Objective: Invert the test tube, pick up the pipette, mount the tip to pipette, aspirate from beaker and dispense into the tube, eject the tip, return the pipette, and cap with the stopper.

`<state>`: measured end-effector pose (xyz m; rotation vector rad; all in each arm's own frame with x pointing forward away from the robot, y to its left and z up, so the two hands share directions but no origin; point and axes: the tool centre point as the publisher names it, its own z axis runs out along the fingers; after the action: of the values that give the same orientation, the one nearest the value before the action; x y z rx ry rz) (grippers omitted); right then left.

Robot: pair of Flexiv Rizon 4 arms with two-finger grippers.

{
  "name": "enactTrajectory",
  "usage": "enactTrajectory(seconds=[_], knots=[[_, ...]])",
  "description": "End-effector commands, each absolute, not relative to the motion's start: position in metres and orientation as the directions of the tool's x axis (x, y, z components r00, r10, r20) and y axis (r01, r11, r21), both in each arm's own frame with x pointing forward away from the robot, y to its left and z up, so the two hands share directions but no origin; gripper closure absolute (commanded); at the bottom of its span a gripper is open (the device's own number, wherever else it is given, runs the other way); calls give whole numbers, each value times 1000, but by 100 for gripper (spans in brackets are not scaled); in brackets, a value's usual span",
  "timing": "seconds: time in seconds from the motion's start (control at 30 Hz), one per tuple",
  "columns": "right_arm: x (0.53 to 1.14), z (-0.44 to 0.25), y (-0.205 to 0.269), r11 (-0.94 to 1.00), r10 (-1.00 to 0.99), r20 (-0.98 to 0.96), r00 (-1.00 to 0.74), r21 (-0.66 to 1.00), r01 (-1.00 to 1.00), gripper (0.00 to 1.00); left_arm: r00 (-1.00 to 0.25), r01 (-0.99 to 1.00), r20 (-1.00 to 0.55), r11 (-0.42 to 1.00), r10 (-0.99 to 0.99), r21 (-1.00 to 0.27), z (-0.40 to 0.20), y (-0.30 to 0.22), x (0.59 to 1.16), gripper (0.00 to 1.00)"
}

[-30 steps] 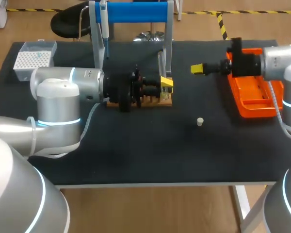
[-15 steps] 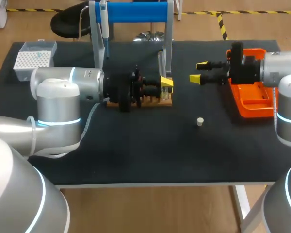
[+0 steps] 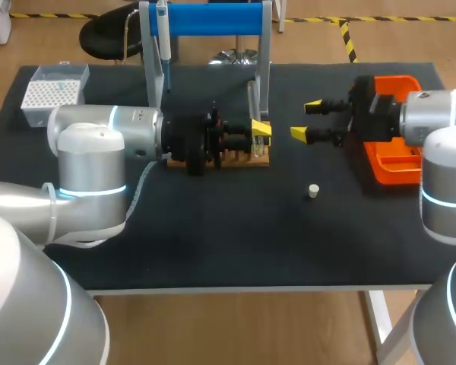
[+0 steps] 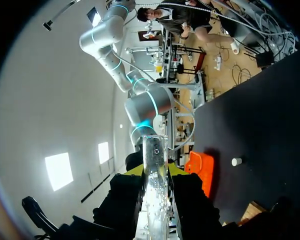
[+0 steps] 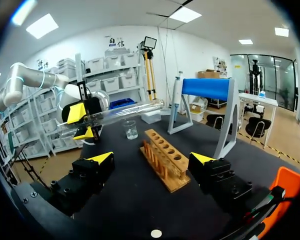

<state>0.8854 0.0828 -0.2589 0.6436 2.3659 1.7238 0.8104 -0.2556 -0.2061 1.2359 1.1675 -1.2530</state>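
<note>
The left gripper (image 3: pixel 260 131) is held horizontally, clamped on the test tube (image 4: pixel 155 167); the right gripper (image 3: pixel 306 119) is held opposite, jaws spread wide.

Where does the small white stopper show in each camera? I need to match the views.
Head view: the small white cylindrical stopper stands alone, left of the orange plastic tray.
Left wrist view: the stopper lies off to the side of the left claw, near the tray.
Right wrist view: the stopper sits under the open right claw.
Shared landmark: the orange tray.
</note>
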Motion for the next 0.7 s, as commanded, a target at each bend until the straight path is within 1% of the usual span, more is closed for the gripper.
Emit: enactTrajectory(seconds=[0.03,0.3,0.37,0.5,0.57,0.6,0.63,0.7], knots=[[885,-260,86,255,426,128,-896,933,254,0,6,999,-1000,-52,-20,7,-206,-256,811,100],[885,-260,86,255,426,128,-896,933,254,0,6,999,-1000,-52,-20,7,-206,-256,811,100],[885,-260,86,255,426,128,-896,933,254,0,-119,989,-992,-94,-52,-114,-200,-249,820,100],[885,-260,86,255,426,128,-896,933,254,0,-411,909,-912,-90,-20,-407,-187,-237,834,100],[885,-260,86,255,426,128,-896,933,254,0,-539,838,-842,-101,-6,-536,-178,-232,838,100],[885,-260,86,255,426,128,-896,933,254,0,-576,813,-817,-114,-7,-572,-172,-230,839,100],[885,-260,86,255,426,128,-896,933,254,0,-642,763,-767,-107,-1,-638,-167,-228,840,100],[885,-260,86,255,426,128,-896,933,254,0,-763,640,-646,-147,-11,-754,-161,-228,842,100]])
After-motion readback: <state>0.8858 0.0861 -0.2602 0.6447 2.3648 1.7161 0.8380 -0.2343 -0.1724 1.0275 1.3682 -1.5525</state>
